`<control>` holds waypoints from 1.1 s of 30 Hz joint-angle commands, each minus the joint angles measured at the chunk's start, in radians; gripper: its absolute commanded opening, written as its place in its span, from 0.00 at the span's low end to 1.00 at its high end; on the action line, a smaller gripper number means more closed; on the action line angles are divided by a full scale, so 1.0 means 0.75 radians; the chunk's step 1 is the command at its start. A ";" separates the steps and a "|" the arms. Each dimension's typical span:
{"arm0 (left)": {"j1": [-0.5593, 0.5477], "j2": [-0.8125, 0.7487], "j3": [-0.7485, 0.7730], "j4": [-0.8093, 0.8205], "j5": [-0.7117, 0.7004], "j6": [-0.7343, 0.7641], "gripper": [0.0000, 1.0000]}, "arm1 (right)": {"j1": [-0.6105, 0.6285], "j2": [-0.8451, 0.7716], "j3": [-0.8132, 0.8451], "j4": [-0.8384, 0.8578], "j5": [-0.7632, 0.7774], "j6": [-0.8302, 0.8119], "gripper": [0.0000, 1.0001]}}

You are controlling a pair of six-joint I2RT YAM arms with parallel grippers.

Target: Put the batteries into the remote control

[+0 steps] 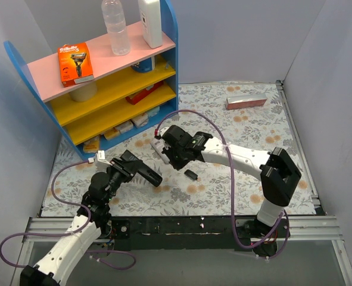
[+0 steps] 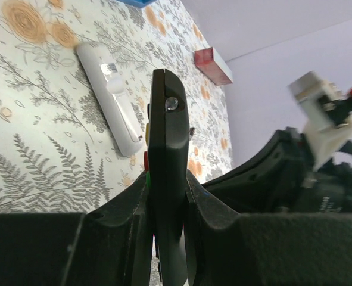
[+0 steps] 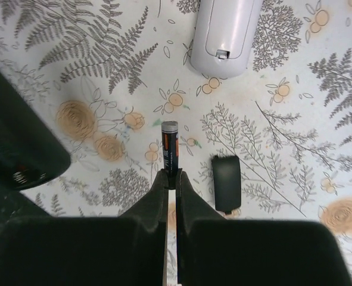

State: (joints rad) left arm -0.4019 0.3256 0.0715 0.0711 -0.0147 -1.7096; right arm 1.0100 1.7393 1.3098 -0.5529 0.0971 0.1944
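My left gripper (image 2: 167, 186) is shut on a black remote control (image 2: 167, 143), held edge-on above the table; the top view shows the remote (image 1: 147, 174) sticking out to the right of that gripper (image 1: 128, 167). My right gripper (image 3: 171, 174) is shut on one battery (image 3: 170, 146), a thin black cell with a red mark and a silver tip that points away from the fingers. It hangs just over the flowered table. In the top view the right gripper (image 1: 174, 156) sits to the right of the black remote's end. A black battery cover (image 3: 226, 183) lies beside the battery.
A white remote (image 3: 226, 36) lies back up on the table beyond the battery, also seen as a white remote (image 2: 110, 98) in the left wrist view. A blue shelf unit (image 1: 104, 83) stands at the back left. A pink-red box (image 1: 245, 101) lies at the back right.
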 commanded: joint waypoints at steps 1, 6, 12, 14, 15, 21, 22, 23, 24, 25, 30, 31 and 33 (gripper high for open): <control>0.006 0.124 -0.071 0.449 0.083 -0.124 0.00 | 0.011 -0.096 0.166 -0.281 -0.021 -0.018 0.01; 0.004 0.361 -0.085 0.674 0.114 -0.199 0.00 | 0.052 -0.116 0.282 -0.420 -0.086 0.011 0.01; 0.004 0.556 -0.032 0.705 0.120 -0.222 0.00 | 0.097 -0.037 0.460 -0.580 -0.054 0.050 0.01; 0.004 0.576 -0.036 0.727 0.126 -0.242 0.00 | 0.106 -0.024 0.471 -0.570 -0.068 0.052 0.01; 0.004 0.586 -0.040 0.731 0.122 -0.251 0.00 | 0.114 -0.016 0.487 -0.574 -0.088 0.052 0.01; 0.004 0.605 -0.042 0.770 0.142 -0.273 0.00 | 0.124 0.049 0.516 -0.602 -0.119 0.074 0.01; 0.004 0.609 -0.040 0.774 0.146 -0.277 0.00 | 0.122 0.059 0.532 -0.615 -0.119 0.076 0.01; 0.004 0.611 -0.040 0.774 0.154 -0.287 0.00 | 0.124 0.082 0.546 -0.631 -0.119 0.074 0.01; 0.004 0.615 -0.040 0.774 0.155 -0.293 0.00 | 0.122 0.094 0.557 -0.633 -0.117 0.076 0.01; 0.004 0.621 -0.040 0.780 0.159 -0.298 0.00 | 0.122 0.109 0.575 -0.635 -0.119 0.074 0.01; 0.004 0.629 -0.034 0.768 0.183 -0.320 0.00 | 0.124 0.152 0.626 -0.649 -0.148 0.072 0.01; 0.004 0.627 -0.036 0.762 0.183 -0.322 0.00 | 0.124 0.164 0.640 -0.654 -0.146 0.072 0.01; 0.004 0.623 -0.036 0.754 0.179 -0.326 0.00 | 0.124 0.180 0.661 -0.670 -0.162 0.072 0.01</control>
State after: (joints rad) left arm -0.4019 0.8024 0.0399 0.6136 0.1013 -1.9347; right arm 1.1000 1.8618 1.7378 -1.0241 -0.0040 0.2405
